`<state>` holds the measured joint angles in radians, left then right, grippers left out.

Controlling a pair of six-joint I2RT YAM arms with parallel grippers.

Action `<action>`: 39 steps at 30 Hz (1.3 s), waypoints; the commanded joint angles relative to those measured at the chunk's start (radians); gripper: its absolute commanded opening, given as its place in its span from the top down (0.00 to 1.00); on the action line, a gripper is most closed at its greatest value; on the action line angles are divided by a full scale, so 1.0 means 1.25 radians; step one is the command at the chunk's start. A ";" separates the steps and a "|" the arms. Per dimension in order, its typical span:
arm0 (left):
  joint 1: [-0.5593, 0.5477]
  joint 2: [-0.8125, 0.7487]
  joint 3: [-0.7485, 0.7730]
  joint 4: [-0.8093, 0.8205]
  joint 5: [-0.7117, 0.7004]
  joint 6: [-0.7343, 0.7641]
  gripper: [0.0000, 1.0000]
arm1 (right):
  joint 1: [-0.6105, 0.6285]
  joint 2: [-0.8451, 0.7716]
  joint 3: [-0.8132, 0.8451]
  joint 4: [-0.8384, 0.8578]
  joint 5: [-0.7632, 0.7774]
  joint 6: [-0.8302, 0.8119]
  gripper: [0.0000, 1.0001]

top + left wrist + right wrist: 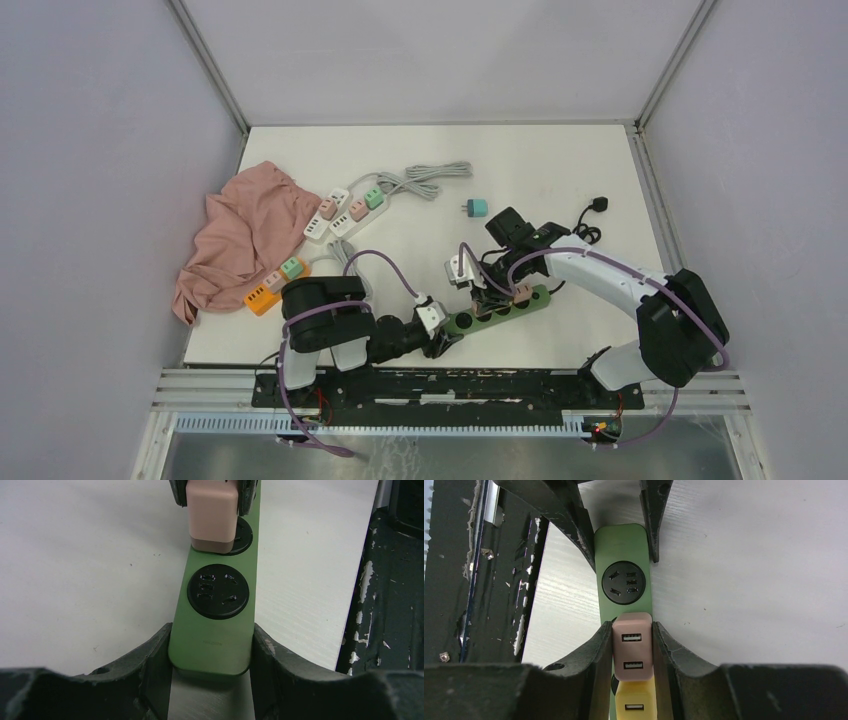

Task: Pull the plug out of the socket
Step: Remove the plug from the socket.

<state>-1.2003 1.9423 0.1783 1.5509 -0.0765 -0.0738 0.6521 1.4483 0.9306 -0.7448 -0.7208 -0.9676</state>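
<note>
A green power strip [530,298] lies near the table's front edge. My left gripper [446,336] is shut on its near end, and in the left wrist view [211,637] both fingers press the strip's [215,625] sides. A pink USB plug [211,512] stands in the second socket, past an empty socket [218,591]. My right gripper [489,296] is shut on this pink plug [632,645], with its fingers [596,650] pressed against both sides. A yellow plug [634,702] sits right behind the pink one on the strip [623,545].
A teal adapter [477,208] lies behind the strip. White power strips [340,212] with a grey cable [430,180], an orange strip [262,297] and a pink cloth [245,235] lie at the left. A black plug [599,205] lies at the right. The black front rail [390,580] runs beside the strip.
</note>
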 commanded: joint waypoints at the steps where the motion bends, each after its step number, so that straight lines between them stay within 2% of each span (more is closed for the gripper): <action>1: 0.000 0.047 -0.007 0.142 0.001 -0.031 0.97 | 0.065 -0.010 0.025 0.038 -0.189 0.092 1.00; 4: 0.000 0.048 -0.005 0.143 0.003 -0.033 0.97 | 0.056 -0.006 0.030 0.133 -0.161 0.227 1.00; 6: 0.000 0.048 -0.005 0.143 0.003 -0.032 0.97 | 0.032 -0.004 0.034 0.144 -0.142 0.243 1.00; 10: -0.001 0.048 -0.008 0.143 0.002 -0.033 0.97 | -0.011 -0.020 0.024 0.124 -0.122 0.204 1.00; 13: 0.000 0.046 -0.009 0.142 0.003 -0.032 0.97 | -0.016 -0.034 0.021 0.055 -0.109 0.105 1.00; 18: 0.001 0.043 -0.009 0.142 0.005 -0.033 0.97 | 0.017 -0.026 0.021 -0.035 -0.178 -0.014 1.00; 24: 0.000 0.046 -0.006 0.143 0.010 -0.035 0.97 | 0.068 -0.012 0.023 0.045 -0.174 0.082 1.00; 27: 0.000 0.050 -0.001 0.143 0.013 -0.036 0.97 | 0.071 -0.014 0.024 0.120 -0.125 0.176 1.00; 30: 0.001 0.054 0.000 0.142 0.014 -0.037 0.97 | 0.055 -0.021 0.021 0.160 -0.080 0.212 1.00; 35: 0.001 0.051 -0.005 0.143 0.013 -0.039 0.97 | -0.012 -0.047 0.018 0.134 -0.093 0.181 1.00; 39: 0.001 0.049 -0.005 0.143 0.014 -0.038 0.97 | -0.024 -0.054 0.014 0.041 -0.121 0.062 1.00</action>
<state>-1.1999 1.9442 0.1825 1.5513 -0.0681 -0.0753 0.6338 1.4387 0.9234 -0.7044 -0.7105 -0.8219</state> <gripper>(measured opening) 0.565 0.355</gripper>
